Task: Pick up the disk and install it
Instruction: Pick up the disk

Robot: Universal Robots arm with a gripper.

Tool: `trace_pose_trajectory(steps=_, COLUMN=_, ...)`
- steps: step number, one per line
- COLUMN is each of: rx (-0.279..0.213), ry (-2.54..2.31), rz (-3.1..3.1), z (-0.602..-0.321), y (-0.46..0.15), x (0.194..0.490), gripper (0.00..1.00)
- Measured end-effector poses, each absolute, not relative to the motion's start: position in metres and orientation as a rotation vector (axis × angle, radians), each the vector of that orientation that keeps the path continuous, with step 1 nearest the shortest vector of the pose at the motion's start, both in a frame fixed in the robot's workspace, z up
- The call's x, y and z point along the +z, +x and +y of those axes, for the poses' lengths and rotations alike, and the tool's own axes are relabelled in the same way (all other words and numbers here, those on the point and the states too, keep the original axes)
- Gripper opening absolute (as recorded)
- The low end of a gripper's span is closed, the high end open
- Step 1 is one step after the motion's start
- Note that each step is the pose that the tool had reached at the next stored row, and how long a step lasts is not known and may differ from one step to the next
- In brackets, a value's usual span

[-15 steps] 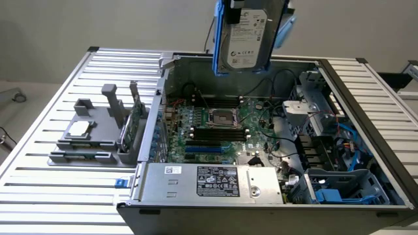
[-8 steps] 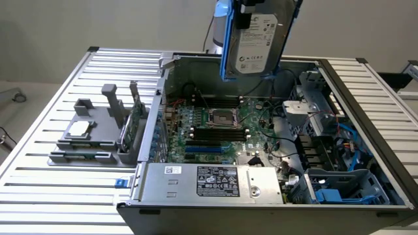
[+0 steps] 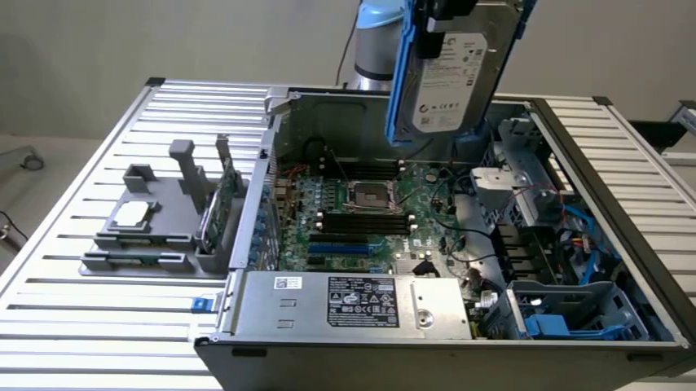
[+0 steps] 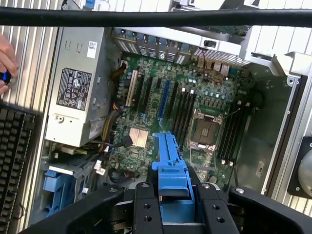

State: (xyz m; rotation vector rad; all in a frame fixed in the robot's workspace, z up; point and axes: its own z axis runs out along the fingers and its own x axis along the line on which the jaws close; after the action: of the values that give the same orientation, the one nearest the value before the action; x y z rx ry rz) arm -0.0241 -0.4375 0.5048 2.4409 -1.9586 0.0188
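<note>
And the disk (image 3: 451, 77) is up in the air, label side showing, hanging near-upright over the open PC case (image 3: 435, 366), above the mobo (image 3: 359, 208). Hand (image 4: 178, 214) clamped on its blue carrier (image 4: 170, 161) (fingers (image 4: 146, 209) either side, seen from the wrist cam). Case sits on the slatted tabletop (image 3: 98, 326), PSU (image 3: 348, 303) inside, nearest the ext. cam.

Silver arm (image 3: 373, 61) with a pale-blue joint cap (image 3: 376, 15). The gripper (image 4: 178, 207) is black, with screw holes in its fingers (image 4: 146, 209). A black cable (image 4: 156, 18) runs along it.
</note>
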Motion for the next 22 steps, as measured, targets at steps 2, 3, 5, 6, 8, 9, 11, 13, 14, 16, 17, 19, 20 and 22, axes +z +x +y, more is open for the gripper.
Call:
trace_pose_trajectory(steps=2, rx=0.018, ry=2.442, rz=-1.959, z=-0.442, y=-0.019, x=0.505, gripper=0.33)
trace_pose_trajectory(steps=3, rx=0.017, ry=2.442, rz=-1.960, z=-0.445, y=-0.017, x=0.505, gripper=0.33)
trace_pose_trajectory(steps=5, rx=0.016, ry=2.443, rz=-1.960, z=-0.449, y=-0.011, x=0.505, gripper=0.33)
trace_pose_trajectory(steps=6, rx=0.015, ry=2.443, rz=-1.961, z=-0.452, y=-0.009, x=0.505, gripper=0.33)
trace_pose_trajectory(steps=8, rx=0.014, ry=2.444, rz=-1.961, z=-0.456, y=-0.003, x=0.505, gripper=0.33)
trace_pose_trajectory(steps=9, rx=0.013, ry=2.445, rz=-1.962, z=-0.459, y=-0.001, x=0.505, gripper=0.33)
trace_pose_trajectory(steps=11, rx=0.012, ry=2.445, rz=-1.962, z=-0.463, y=0.004, x=0.505, gripper=0.33)
trace_pose_trajectory(steps=13, rx=0.011, ry=2.446, rz=-1.963, z=-0.468, y=0.009, x=0.505, gripper=0.33)
trace_pose_trajectory(steps=14, rx=0.011, ry=2.446, rz=-1.963, z=-0.470, y=0.012, x=0.505, gripper=0.33)
trace_pose_trajectory(steps=16, rx=0.010, ry=2.447, rz=-1.963, z=-0.474, y=0.016, x=0.505, gripper=0.33)
trace_pose_trajectory(steps=17, rx=0.010, ry=2.447, rz=-1.964, z=-0.476, y=0.017, x=0.505, gripper=0.33)
trace_pose_trajectory(steps=19, rx=0.010, ry=2.448, rz=-1.964, z=-0.480, y=0.021, x=0.505, gripper=0.33)
trace_pose_trajectory(steps=20, rx=0.010, ry=2.449, rz=-1.965, z=-0.482, y=0.022, x=0.505, gripper=0.33)
trace_pose_trajectory(steps=22, rx=0.013, ry=2.451, rz=-1.966, z=-0.486, y=0.023, x=0.505, gripper=0.33)
